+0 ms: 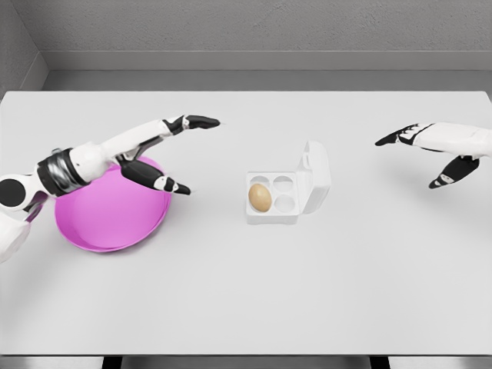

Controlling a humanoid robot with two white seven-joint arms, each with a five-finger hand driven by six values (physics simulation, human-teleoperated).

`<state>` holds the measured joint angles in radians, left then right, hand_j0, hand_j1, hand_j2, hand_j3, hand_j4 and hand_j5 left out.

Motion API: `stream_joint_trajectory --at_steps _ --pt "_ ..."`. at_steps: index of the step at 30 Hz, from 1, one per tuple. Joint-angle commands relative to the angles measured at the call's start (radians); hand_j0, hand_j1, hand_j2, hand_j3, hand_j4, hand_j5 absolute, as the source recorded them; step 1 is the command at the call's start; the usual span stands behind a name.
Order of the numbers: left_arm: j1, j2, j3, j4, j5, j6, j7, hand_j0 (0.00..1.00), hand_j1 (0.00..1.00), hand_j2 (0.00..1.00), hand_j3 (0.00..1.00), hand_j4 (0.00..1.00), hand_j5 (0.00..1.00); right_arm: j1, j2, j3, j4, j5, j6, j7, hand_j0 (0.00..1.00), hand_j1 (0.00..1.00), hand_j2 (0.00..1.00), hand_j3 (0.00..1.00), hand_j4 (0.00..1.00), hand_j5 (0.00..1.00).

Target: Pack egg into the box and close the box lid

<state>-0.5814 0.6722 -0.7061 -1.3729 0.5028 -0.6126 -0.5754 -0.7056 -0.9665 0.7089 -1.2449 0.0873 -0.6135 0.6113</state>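
Sitting in one open box (pixel 296 188), one egg (pixel 260 197), one pink bowl (pixel 111 207) nearby

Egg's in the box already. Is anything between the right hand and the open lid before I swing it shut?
Nothing visible. The right hand hovers open to the right of the box, with only bare table between it and the raised lid. The egg sits in the front-left cup. The pink bowl and left hand are on the far side.
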Motion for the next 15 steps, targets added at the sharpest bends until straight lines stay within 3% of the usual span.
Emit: stream_joint_trajectory --at_steps 1,3,6,11,15 --pt "0.0 0.053 -0.009 -0.037 0.011 0.002 0.0 1.0 1.0 1.0 1.0 1.0 1.0 0.002 0.003 0.003 -0.001 -0.006 0.003 0.0 1.0 1.0 1.0 1.0 1.0 1.0" --pt "0.003 0.119 -0.043 -0.095 0.005 0.002 0.0 1.0 1.0 1.0 1.0 1.0 1.0 0.005 0.019 0.006 -0.008 -0.006 0.003 0.0 1.0 1.0 1.0 1.0 1.0 1.0" --pt "0.025 0.217 -0.038 -0.101 -0.125 0.002 0.0 1.0 1.0 1.0 1.0 1.0 1.0 0.005 0.025 0.038 -0.015 -0.006 0.003 0.0 1.0 1.0 1.0 1.0 1.0 1.0" --pt "0.025 0.267 -0.027 -0.083 -0.187 0.002 -0.001 1.0 1.0 1.0 1.0 1.0 1.0 0.012 0.052 0.083 -0.016 -0.006 0.003 0.0 1.0 1.0 1.0 1.0 1.0 1.0" --pt "0.023 0.268 -0.024 -0.063 -0.188 0.002 0.002 1.0 1.0 1.0 1.0 1.0 1.0 0.018 0.052 0.104 -0.016 -0.006 0.003 0.0 1.0 1.0 1.0 1.0 1.0 1.0"
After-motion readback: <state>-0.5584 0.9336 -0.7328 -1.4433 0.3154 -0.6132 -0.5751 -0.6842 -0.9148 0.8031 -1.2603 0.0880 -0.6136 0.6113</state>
